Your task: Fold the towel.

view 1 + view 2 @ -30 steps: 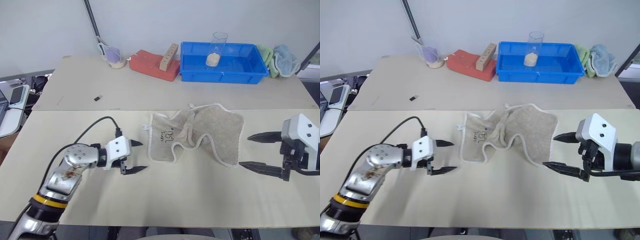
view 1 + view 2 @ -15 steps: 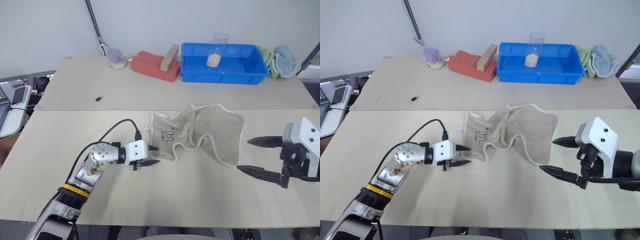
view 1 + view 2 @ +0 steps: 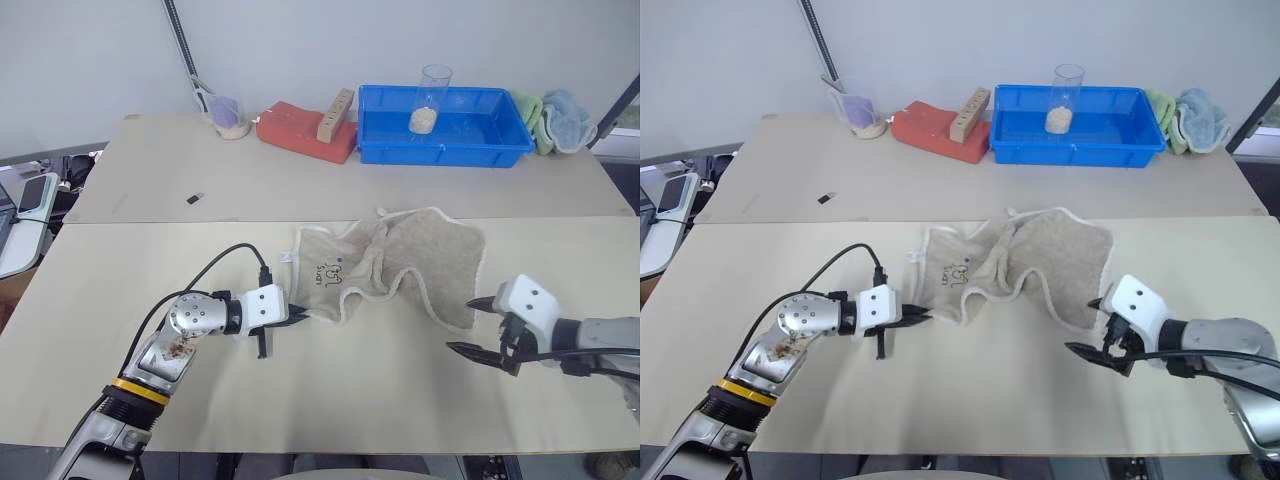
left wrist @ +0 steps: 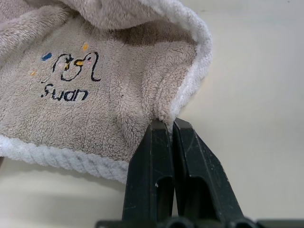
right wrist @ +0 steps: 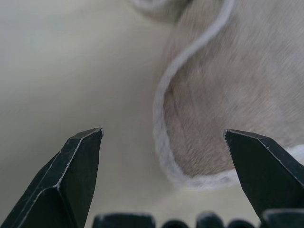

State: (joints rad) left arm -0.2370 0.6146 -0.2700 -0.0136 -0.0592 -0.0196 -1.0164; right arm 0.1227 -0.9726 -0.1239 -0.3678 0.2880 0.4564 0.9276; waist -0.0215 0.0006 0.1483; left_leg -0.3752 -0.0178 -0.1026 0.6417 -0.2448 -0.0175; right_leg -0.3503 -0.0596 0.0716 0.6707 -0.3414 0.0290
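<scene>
Towel (image 3: pixel 400 265) lies rumpled mid-tabletop (image 3: pixel 350 390), in front of the blue bin (image 3: pixel 445 125); soft, light terry, likely to sag, so take it by the piped corners: left gripper (image 4: pixel 170 124) fingers pinched on its near-left edge, right gripper (image 5: pixel 164 142) fingers wide open just short of its near-right corner

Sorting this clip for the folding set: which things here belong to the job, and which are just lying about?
Part of the job:
- towel, crumpled on the near table
- left end effector, shut on the towel's near edge
- right end effector, open beside the towel's corner

Lying about, on the far table:
- blue bin with a glass
- red sponge
- wooden block
- green cloth
- light-blue cloth
</scene>
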